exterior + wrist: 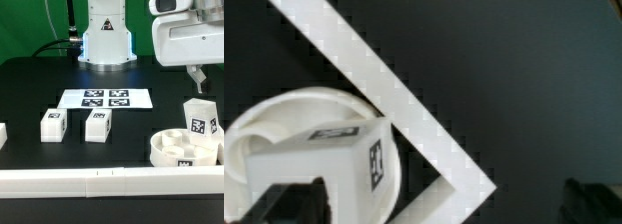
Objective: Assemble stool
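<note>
Stool leg block [199, 121] upright in seat disc [172, 150], tool [201, 80] open above

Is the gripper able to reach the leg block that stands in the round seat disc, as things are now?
Probably yes. The gripper hangs open right above the leg block, which stands upright in the seat disc, and nothing lies between them.

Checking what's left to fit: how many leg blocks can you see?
3. Two leg blocks lie loose on the table, one beside the other, below the marker board. The third stands on the seat under the gripper. None appear hidden.
</note>
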`<action>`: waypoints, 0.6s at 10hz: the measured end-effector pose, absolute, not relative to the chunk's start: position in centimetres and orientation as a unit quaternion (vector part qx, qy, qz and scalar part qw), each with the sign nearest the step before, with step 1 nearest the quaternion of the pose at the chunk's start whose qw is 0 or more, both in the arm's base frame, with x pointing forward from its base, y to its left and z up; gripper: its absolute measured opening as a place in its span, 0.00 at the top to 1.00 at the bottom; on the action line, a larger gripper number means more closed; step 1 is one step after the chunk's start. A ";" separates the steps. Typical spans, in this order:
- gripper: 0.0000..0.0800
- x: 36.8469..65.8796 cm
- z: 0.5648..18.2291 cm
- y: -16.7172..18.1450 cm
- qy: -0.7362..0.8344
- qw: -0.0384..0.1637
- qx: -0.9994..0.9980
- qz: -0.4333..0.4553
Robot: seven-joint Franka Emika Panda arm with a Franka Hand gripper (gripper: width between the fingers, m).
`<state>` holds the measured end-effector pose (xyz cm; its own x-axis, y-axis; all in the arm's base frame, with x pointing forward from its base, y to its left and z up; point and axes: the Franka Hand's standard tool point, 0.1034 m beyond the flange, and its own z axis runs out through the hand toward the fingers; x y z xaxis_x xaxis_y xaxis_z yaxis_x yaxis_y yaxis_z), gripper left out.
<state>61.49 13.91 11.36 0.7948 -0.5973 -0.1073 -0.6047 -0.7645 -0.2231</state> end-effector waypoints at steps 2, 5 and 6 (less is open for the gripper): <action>0.19 61.5 11.3 13.9 0.222 0.118 -0.968 0.001; 0.19 61.5 11.2 13.7 0.000 0.079 -0.997 -0.027; 0.19 61.7 11.3 13.6 -0.044 0.075 -0.996 -0.037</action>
<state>61.67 13.63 11.26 0.9935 0.0817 0.0798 0.0927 -0.9849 -0.1459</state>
